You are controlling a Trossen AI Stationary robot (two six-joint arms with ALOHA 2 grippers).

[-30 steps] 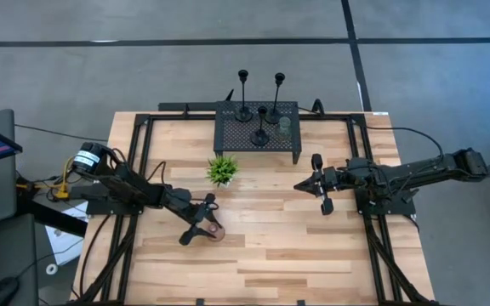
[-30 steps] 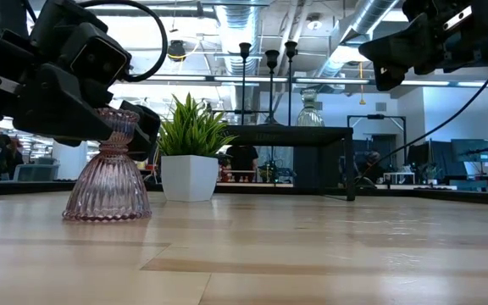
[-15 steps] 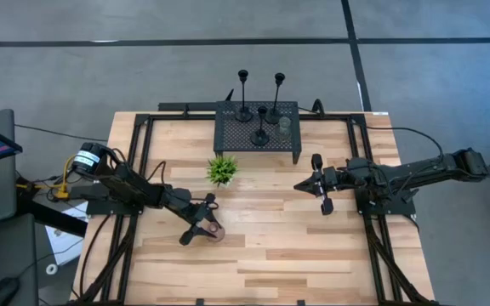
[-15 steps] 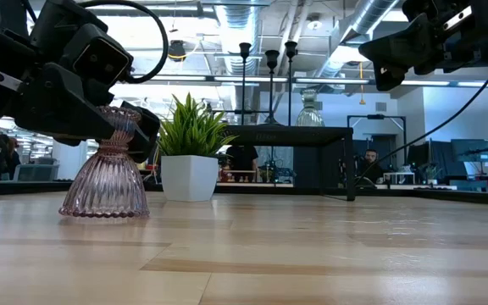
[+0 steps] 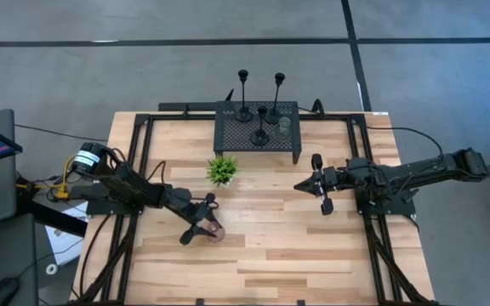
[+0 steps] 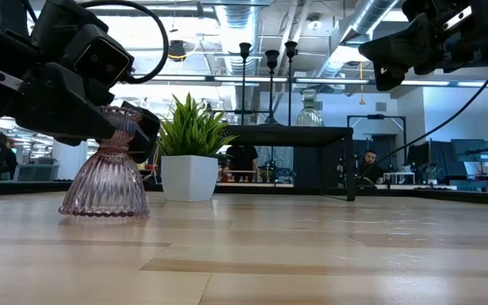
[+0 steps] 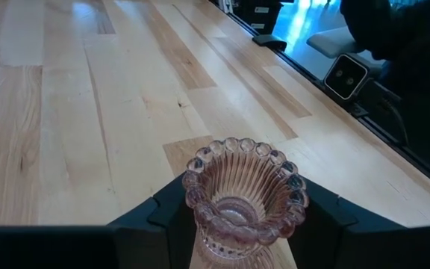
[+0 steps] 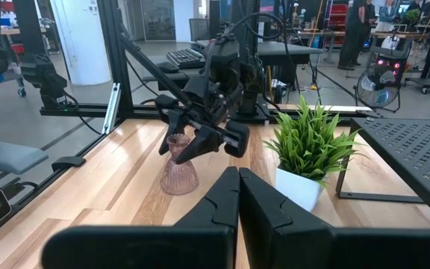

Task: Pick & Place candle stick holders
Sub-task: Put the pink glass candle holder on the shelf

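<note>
Pinkish glass cup (image 6: 105,174) stands upright, mouth up, near potted plant (image 5: 221,170); open table around. Left gripper (image 5: 207,224) is around its neck. Right gripper (image 5: 316,183) pressed together.

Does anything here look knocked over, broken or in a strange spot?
Nothing is toppled or broken. The pinkish glass holder stands upright on the table, its neck between the left tool's fingers, apart from the other holders on the black mesh rack.

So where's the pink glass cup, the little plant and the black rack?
pink glass cup (image 6: 106,182): low view, on its ribbed flared base.
potted plant (image 6: 189,178): low view, on its white pot.
black mesh rack (image 5: 241,136): high view, on its mesh top.
</note>
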